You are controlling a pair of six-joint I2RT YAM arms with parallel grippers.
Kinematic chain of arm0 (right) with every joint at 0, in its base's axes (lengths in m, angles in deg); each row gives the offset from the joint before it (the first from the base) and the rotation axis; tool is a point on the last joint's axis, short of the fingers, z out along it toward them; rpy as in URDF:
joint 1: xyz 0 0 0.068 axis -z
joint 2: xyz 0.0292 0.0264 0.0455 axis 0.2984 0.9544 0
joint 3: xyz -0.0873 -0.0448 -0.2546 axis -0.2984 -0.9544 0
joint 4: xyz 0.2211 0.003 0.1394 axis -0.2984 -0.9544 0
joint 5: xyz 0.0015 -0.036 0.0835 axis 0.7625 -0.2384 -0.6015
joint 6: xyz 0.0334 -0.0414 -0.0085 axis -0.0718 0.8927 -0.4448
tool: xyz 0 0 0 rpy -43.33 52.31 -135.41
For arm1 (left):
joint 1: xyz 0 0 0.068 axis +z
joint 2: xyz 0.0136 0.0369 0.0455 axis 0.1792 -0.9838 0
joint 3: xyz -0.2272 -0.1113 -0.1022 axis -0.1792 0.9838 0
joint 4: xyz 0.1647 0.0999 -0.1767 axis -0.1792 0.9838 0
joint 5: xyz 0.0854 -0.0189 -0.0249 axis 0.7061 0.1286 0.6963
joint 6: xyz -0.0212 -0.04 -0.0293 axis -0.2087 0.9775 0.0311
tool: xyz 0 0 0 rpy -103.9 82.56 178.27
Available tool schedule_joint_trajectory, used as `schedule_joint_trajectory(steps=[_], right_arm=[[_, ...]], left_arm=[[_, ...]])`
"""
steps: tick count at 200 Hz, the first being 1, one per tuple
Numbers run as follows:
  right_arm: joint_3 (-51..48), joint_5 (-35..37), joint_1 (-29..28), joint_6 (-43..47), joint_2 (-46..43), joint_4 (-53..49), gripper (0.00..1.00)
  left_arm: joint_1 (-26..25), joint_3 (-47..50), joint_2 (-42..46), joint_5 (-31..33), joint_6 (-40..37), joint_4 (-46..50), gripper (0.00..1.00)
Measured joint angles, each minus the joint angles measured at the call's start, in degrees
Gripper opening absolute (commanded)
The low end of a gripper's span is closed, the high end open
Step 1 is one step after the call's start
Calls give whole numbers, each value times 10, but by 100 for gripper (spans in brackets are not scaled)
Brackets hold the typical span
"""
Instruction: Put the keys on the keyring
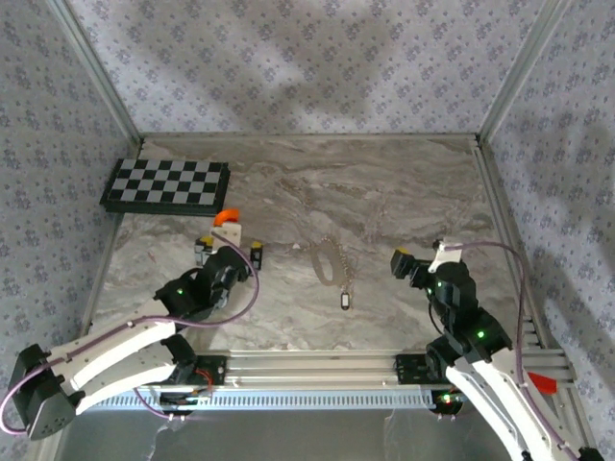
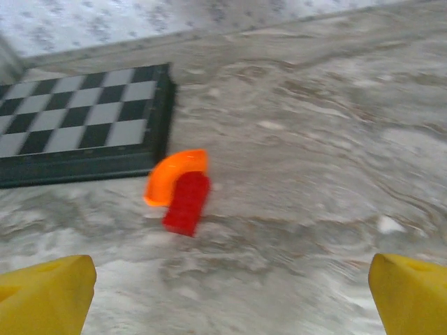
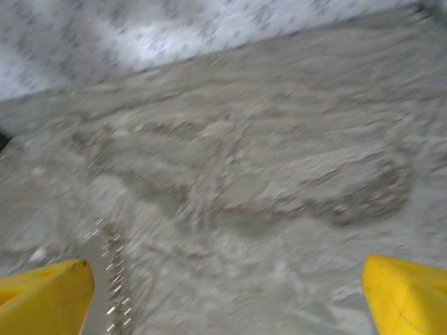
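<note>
The keyring [image 1: 328, 259], a thin silvery oval loop, lies on the marble table near its middle. A fine chain runs from it toward the front. A small tag [image 1: 344, 301], white with a black rim, lies at the chain's near end. My left gripper [image 1: 230, 248] stands open to the left of the ring with nothing between its yellow fingertips [image 2: 49, 296]. My right gripper [image 1: 421, 254] is open to the right of the ring. A blurred stretch of chain [image 3: 115, 279] shows in the right wrist view beside its left fingertip [image 3: 45, 296].
An orange curved piece [image 2: 174, 174] joined to a red block [image 2: 187, 202] sits just ahead of my left gripper. A checkerboard [image 1: 165, 185] lies at the back left. Patterned walls and metal rails [image 1: 500, 192] close in the table.
</note>
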Motion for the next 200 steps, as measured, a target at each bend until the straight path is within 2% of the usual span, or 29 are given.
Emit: schedule_joint_trajectory(steps=[44, 104, 145, 172, 200], right_arm=[[-58, 97, 16, 19, -4, 16, 100], [-77, 129, 20, 121, -13, 81, 100], [-124, 126, 23, 164, -14, 120, 100], [-157, 122, 36, 170, -4, 163, 100], [-165, 113, 55, 170, 35, 200, 99]], left_arm=[[56, 48, 50, 83, -35, -7, 100], [114, 83, 73, 151, -70, -8, 99], [135, 153, 73, 151, -107, -70, 99], [156, 215, 115, 130, -144, -116, 99], [211, 235, 174, 99, -154, -141, 100]])
